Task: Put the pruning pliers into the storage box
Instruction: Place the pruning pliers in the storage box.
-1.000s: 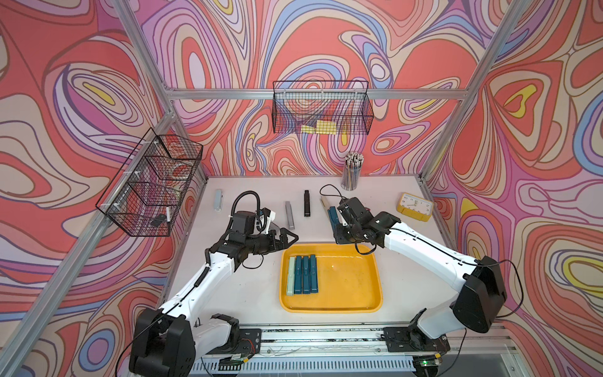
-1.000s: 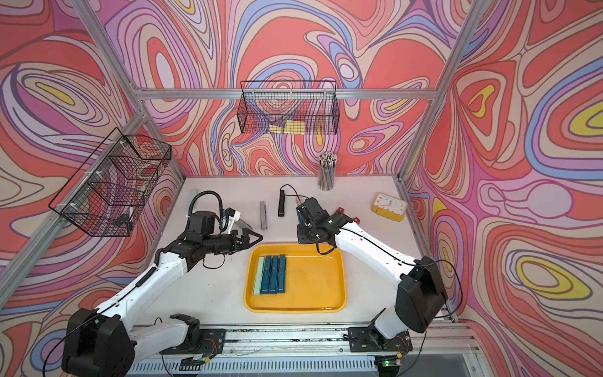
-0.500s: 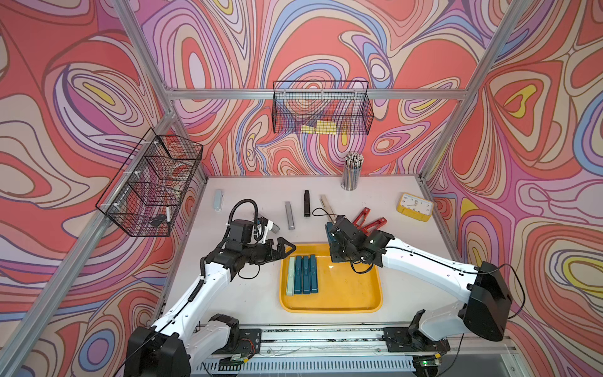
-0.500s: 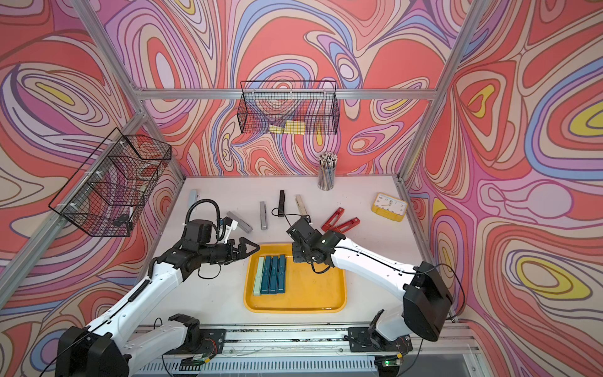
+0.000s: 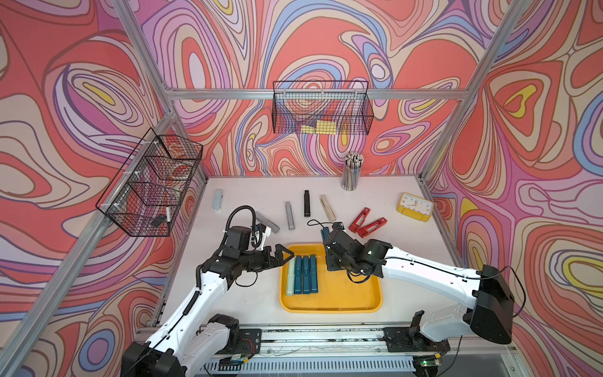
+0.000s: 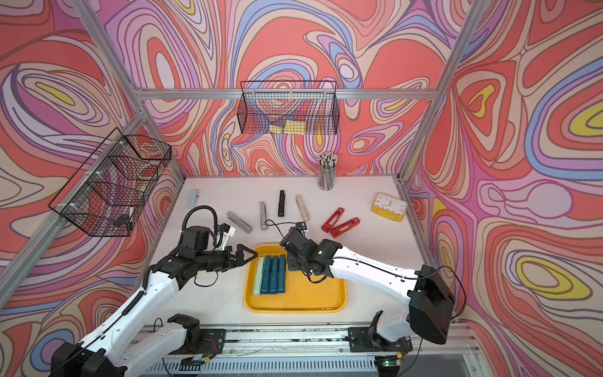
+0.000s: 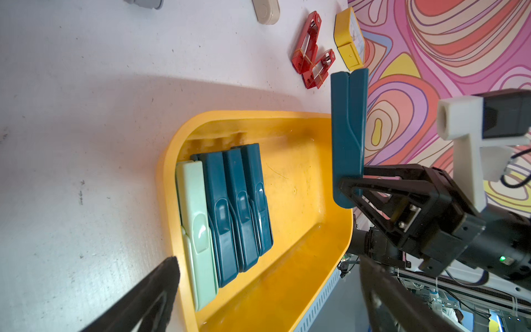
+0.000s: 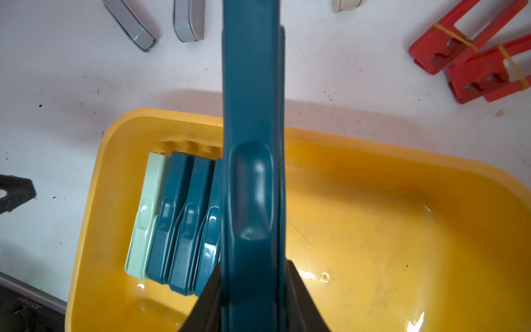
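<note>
The yellow storage box (image 5: 329, 307) lies at the table's front, with one pale green pruning pliers (image 5: 290, 277) and three teal ones (image 5: 305, 274) lined up at its left end. My right gripper (image 8: 253, 276) is shut on another teal pliers (image 8: 251, 115), held above the box's far edge beside that row. My left gripper (image 5: 285, 258) hovers open at the box's far left corner, with nothing between its fingers. Grey (image 5: 289, 215), black (image 5: 306, 203), beige (image 5: 327, 207) and red pliers (image 5: 359, 219) lie on the table behind the box.
A yellow clock (image 5: 415, 206) stands at the back right and a cup of pencils (image 5: 351, 171) at the back wall. Black wire baskets hang on the back wall (image 5: 321, 107) and the left wall (image 5: 150, 186). More grey pliers (image 5: 218, 200) lie back left.
My right arm has carried the teal pliers from the table behind the box toward the front, over the box. My left gripper has moved forward to the box's left corner.
</note>
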You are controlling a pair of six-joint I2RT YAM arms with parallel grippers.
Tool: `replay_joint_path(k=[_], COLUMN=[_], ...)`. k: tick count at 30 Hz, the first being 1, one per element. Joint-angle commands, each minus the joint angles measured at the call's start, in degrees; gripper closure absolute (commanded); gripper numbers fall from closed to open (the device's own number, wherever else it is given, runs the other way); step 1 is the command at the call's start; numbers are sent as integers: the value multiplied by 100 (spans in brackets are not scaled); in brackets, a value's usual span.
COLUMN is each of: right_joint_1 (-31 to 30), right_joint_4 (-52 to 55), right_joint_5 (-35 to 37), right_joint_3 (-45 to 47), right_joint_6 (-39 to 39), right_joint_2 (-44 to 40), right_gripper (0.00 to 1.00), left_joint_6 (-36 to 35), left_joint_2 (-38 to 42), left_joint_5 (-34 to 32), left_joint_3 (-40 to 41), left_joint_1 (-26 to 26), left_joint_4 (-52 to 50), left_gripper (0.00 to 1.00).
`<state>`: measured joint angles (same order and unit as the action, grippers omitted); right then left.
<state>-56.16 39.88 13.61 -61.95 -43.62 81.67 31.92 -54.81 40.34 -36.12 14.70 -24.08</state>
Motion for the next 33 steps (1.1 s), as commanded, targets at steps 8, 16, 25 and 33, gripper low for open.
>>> replay_joint_path(k=[8, 16, 25, 33], right_joint_1=[-514, -771, -870, -897], right_joint_4=[-180, -407, -451, -709], right_joint_5=[345, 363, 427, 311], right_joint_3=[374, 586, 787, 1087], right_joint_6=[-623, -959, -1243, -1420], right_joint_2=[-239, 25, 93, 172], right_gripper=[100, 100, 100, 100], left_joint_6=[77, 184, 316, 385], left_joint_2=[215, 260, 305, 322], left_joint_5=[-135, -97, -201, -180], left_joint_3=[29, 74, 111, 131], left_joint_1=[42, 41, 41, 42], left_joint_4=[-448, -447, -503, -554], left_gripper=[1, 1, 1, 1])
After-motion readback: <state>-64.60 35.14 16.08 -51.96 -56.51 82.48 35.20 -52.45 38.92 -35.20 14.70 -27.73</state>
